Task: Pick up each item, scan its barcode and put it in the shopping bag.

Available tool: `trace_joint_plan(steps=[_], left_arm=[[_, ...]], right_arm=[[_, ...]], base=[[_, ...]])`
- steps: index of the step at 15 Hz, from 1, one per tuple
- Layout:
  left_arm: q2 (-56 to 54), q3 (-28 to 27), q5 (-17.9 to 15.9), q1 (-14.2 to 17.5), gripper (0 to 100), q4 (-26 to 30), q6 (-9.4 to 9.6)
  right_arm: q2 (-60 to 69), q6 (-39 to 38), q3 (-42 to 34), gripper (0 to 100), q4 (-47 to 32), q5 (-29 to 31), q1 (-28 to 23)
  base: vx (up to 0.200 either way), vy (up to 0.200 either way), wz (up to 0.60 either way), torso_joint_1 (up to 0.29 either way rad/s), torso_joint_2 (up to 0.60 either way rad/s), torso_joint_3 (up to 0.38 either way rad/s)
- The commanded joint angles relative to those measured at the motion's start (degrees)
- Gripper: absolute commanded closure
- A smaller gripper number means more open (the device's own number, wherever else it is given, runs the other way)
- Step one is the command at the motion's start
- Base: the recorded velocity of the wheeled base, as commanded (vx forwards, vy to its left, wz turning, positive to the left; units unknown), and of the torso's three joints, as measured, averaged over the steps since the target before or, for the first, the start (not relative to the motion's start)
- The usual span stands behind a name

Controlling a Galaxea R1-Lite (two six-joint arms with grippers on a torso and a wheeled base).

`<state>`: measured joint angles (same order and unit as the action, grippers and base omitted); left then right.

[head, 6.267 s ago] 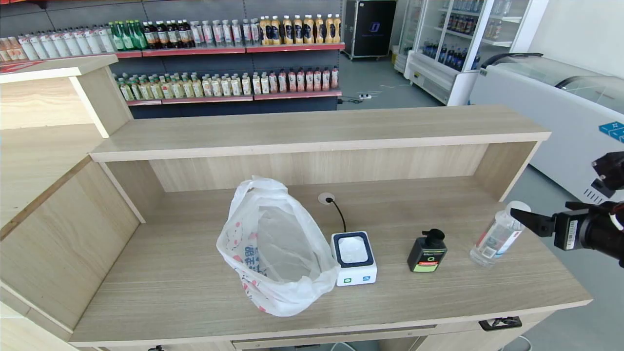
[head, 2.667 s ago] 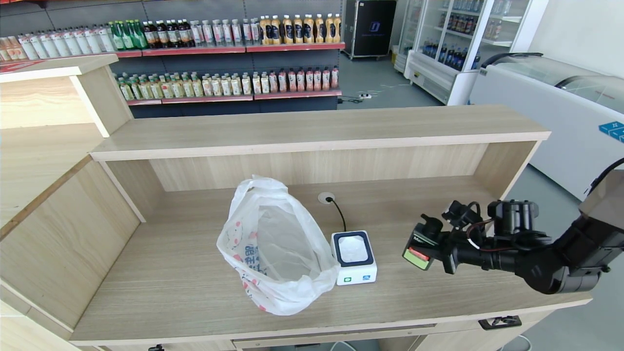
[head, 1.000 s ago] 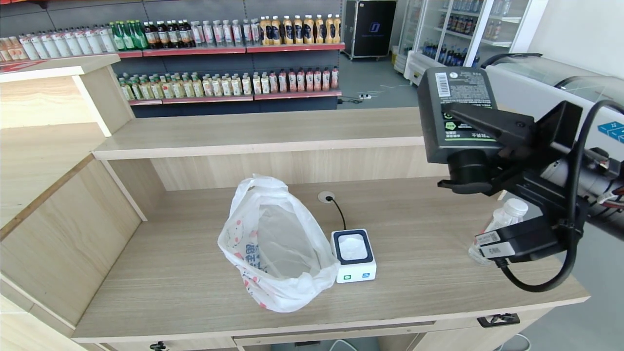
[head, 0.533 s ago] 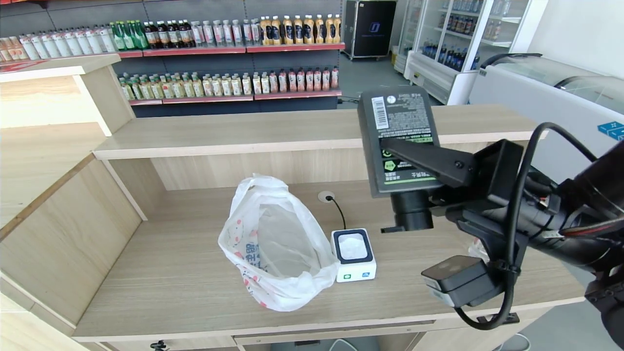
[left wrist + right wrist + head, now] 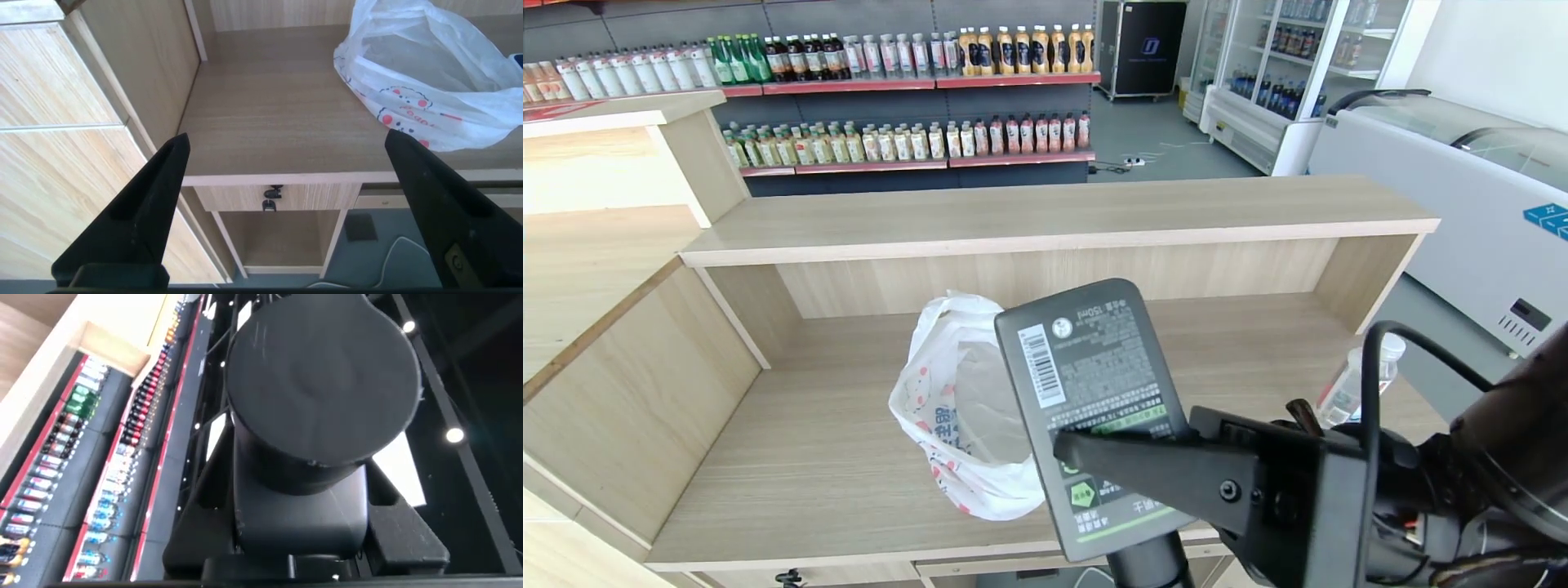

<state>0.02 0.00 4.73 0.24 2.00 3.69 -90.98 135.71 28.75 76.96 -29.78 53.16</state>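
Hanging out past the front edge of the counter [image 5: 792,457], left and forward of the shopping bag [image 5: 947,408], is the left gripper [image 5: 286,212]. Its fingers [image 5: 155,204] are released and spread wide, gripping nothing. Left of the bag the countertop is bare wood as far as the slanted side panel [image 5: 629,408]. That is the widest free stretch.

The bag stands about mid-counter, white film with red and blue print. Its mouth sags open toward the front. What shows of the inside is plain translucent film. Its base sits close to the counter's front edge. Behind the bag there is a strip of counter, then the back wall under the raised ledge [image 5: 1054,216].

Right and forward of the bag, lifted off the counter, is the black bottle [image 5: 1086,367]. It is upside down, with the pump head [image 5: 319,384] pointing down and the barcode label facing up and to the front. It covers the bag's right side from the head view. The right gripper [image 5: 1094,449] is clenched on it, one finger [image 5: 1143,457] across the label.

Well right of the bag, a clear bottle [image 5: 1352,384] with a white cap stands on the counter near the right end panel [image 5: 1372,273].
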Motion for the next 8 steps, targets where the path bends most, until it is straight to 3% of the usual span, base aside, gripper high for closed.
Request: trace_joint_plan(steps=[1, 8], left_arm=[[0.0, 0.0, 0.0, 0.0, 0, 0.0, 0.00], [0.0, 0.0, 0.0, 0.0, 0, 0.0, 0.00]], right_arm=[[3.1, 0.1, -1.9, 100, 0.1, 0.1, 1.1], [10.6, -1.6, -3.5, 100, -2.8, 0.1, 1.1]], base=[[0.000, 0.000, 0.00, 0.000, 0.00, 0.000], [0.000, 0.000, 0.00, 0.000, 0.00, 0.000]])
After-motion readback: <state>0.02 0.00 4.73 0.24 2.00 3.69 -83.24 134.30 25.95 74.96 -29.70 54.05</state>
